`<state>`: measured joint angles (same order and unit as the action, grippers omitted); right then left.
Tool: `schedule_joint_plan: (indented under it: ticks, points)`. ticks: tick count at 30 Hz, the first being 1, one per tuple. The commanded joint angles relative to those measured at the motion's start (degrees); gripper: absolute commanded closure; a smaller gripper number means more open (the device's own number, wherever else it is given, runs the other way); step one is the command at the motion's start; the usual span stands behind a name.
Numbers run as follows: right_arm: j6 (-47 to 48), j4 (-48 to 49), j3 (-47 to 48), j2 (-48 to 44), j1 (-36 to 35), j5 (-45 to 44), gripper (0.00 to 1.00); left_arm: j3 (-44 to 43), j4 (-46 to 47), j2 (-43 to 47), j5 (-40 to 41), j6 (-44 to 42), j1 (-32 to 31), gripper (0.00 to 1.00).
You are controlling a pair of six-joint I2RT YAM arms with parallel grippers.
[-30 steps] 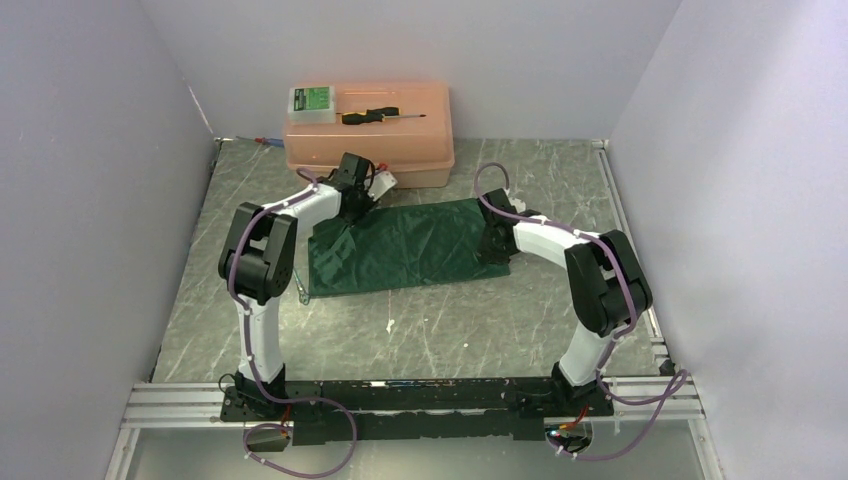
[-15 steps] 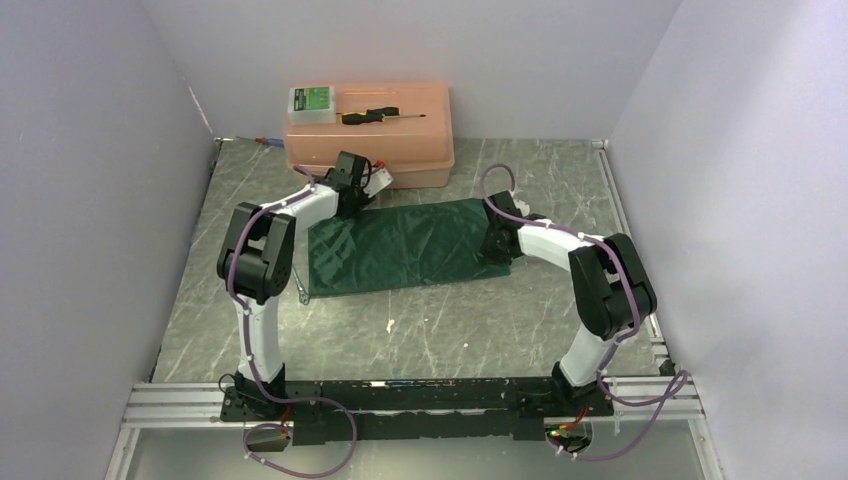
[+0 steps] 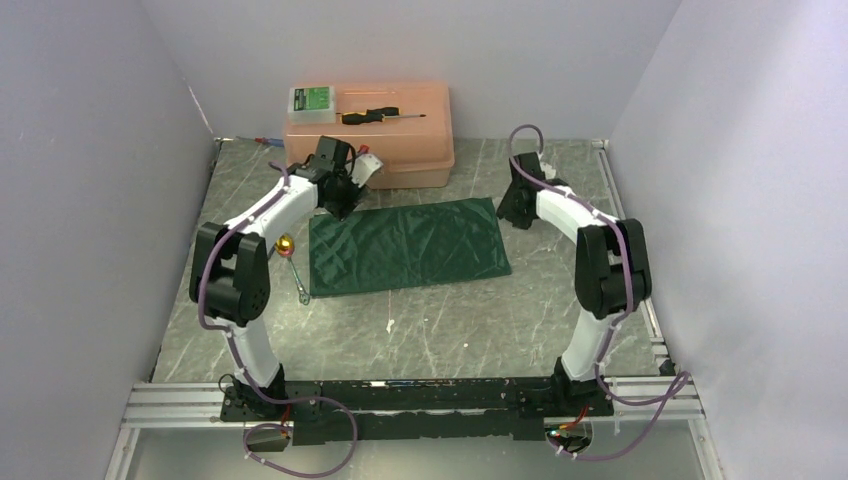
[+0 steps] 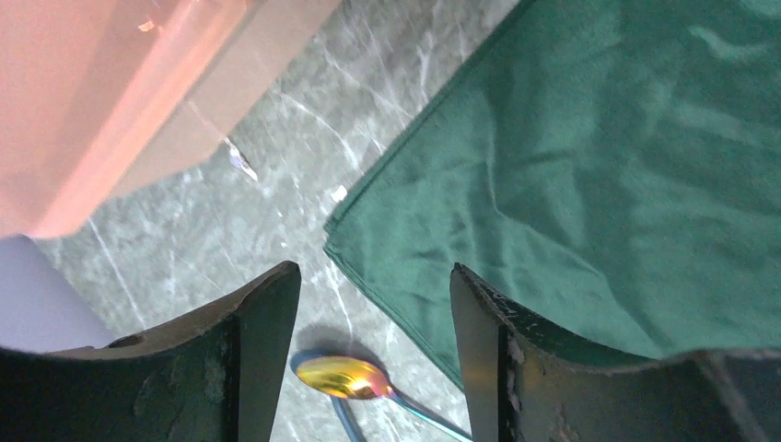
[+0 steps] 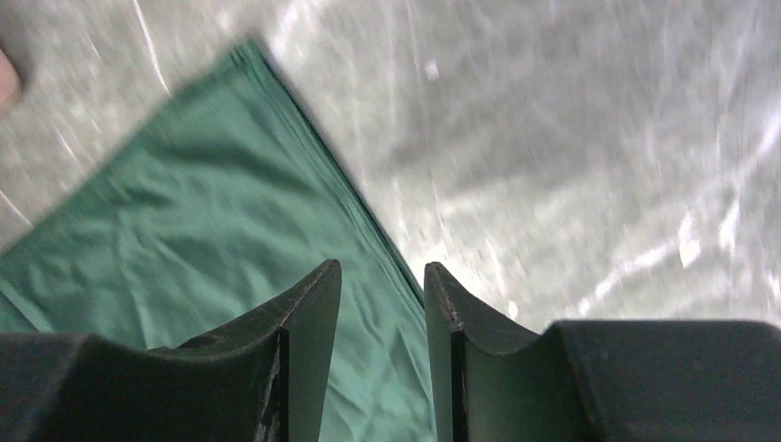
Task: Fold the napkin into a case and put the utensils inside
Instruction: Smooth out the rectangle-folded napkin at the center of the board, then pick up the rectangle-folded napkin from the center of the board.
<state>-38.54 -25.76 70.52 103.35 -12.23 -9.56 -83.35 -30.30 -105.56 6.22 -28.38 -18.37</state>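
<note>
The left fingers (image 4: 262, 341) and right fingers (image 5: 308, 341) stand spread and empty over the grey marbled tabletop (image 3: 450, 320), lifted off the flat dark green cloth napkin (image 3: 405, 245), the small white box (image 3: 313, 103) bearing an unreadably small green label, and the newly uncovered gold-headed spoon (image 4: 345, 378) and thin silver utensil (image 3: 298, 285) lying just beside the napkin's left edge.

Green napkin (image 3: 408, 247) lies flat; utensils (image 3: 286, 244) beside it.

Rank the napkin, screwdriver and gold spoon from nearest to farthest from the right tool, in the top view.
1. Napkin, its right edge beside the right tool.
2. Screwdriver, on the box at the back.
3. Gold spoon, past the napkin's left edge.
</note>
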Motion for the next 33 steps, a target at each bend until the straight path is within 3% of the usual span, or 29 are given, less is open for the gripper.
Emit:
schedule_joint_plan:
  ticks: [1,14,19,21,31,33]
  points:
    - [2.1,-1.7,9.6,7.3,0.6,0.4,0.57,-0.2,-6.6,2.6,-5.4,2.6,2.3,0.33]
    - [2.7,-3.5,22.7,19.0,1.0,4.1,0.59,8.0,-10.9,6.4,-11.1,-1.2,2.3,0.35]
    - [2.1,-3.2,19.8,18.2,1.5,0.8,0.93,9.7,-10.4,6.7,-10.9,-2.6,2.2,0.35]
    - [1.7,-3.2,18.8,17.7,2.0,-0.4,1.0,10.2,-9.9,6.7,-10.7,-3.1,2.1,0.36]
    - [2.2,-4.6,18.3,15.6,3.2,-4.6,1.0,12.5,-7.9,6.8,-10.2,-4.1,1.8,0.36]
    - [2.2,-5.4,18.0,14.5,3.2,-3.8,0.77,12.7,-8.0,7.0,-10.6,-4.3,1.7,0.35]
